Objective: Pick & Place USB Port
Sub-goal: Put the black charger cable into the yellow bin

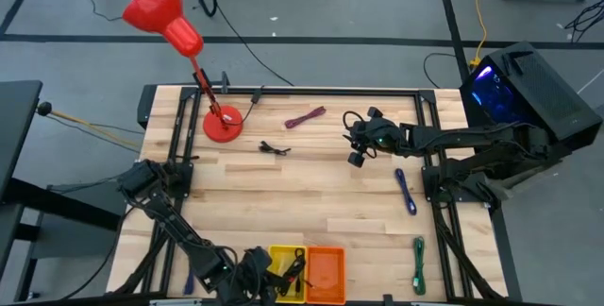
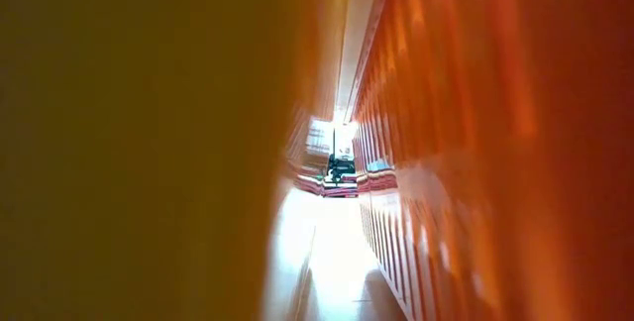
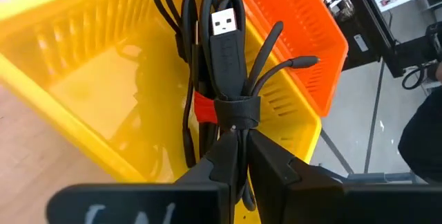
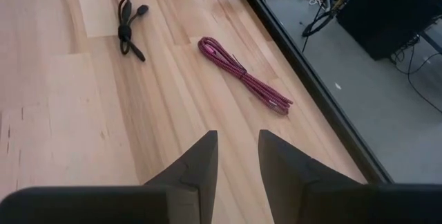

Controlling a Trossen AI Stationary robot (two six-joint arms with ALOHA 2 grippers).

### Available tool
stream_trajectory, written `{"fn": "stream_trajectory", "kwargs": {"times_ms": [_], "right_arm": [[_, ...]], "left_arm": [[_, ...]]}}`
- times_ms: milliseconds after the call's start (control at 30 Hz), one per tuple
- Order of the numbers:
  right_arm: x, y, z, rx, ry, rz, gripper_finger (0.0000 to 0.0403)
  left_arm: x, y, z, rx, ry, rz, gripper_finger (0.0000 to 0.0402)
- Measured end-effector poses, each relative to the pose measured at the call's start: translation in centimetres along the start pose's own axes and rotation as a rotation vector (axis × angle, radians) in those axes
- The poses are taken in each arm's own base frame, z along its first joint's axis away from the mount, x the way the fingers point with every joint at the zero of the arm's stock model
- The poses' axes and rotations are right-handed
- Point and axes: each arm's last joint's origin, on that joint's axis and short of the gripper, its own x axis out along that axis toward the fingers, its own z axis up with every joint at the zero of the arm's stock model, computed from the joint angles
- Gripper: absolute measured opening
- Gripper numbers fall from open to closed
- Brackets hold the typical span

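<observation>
A black USB cable bundle (image 3: 228, 65), tied with a black strap and a red tie, has its silver plug (image 3: 226, 22) pointing away from my left gripper (image 3: 238, 165). That gripper is shut on the bundle over the yellow bin (image 3: 90, 79), at the table's near edge (image 1: 288, 273). My right gripper (image 4: 237, 155) is open and hovers over bare wood right of centre (image 1: 359, 152). Ahead of it, a maroon cable (image 4: 242, 75) and a small black cable (image 4: 126, 27) lie flat on the table. My left gripper pinches the black cable bundle between its two fingers just behind the black strap (image 3: 235, 117). The fingers lie along the bundle, and the plug end reaches out ahead of them into the yellow bin. Whether the bundle rests on the bin floor, I cannot tell.
An orange bin (image 1: 327, 273) stands right beside the yellow bin (image 1: 276, 254). A blue cable (image 1: 406, 191) and a green cable (image 1: 418, 263) lie on the table's right side. A red desk lamp (image 1: 223, 122) stands at the far left. The two bins fill the low view (image 2: 475, 143).
</observation>
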Motion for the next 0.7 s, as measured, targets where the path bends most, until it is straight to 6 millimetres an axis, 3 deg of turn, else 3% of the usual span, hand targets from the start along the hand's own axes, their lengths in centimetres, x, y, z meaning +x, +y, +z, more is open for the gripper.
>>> {"fn": "stream_trajectory", "kwargs": {"times_ms": [133,500,700], "right_arm": [[0.0,0.0,0.0,0.000,-0.001,0.000,0.0107],[0.0,0.0,0.0,-0.001,0.003,0.001,0.0107],[0.0,0.0,0.0,0.010,0.004,0.011,0.0107]], "left_arm": [[0.2,0.0,0.3,-0.010,-0.017,0.004,0.0045],[1.1,0.2,1.5,0.017,0.006,0.019,0.0136],[1.1,0.3,1.6,0.027,-0.020,0.033,0.0153]]}}
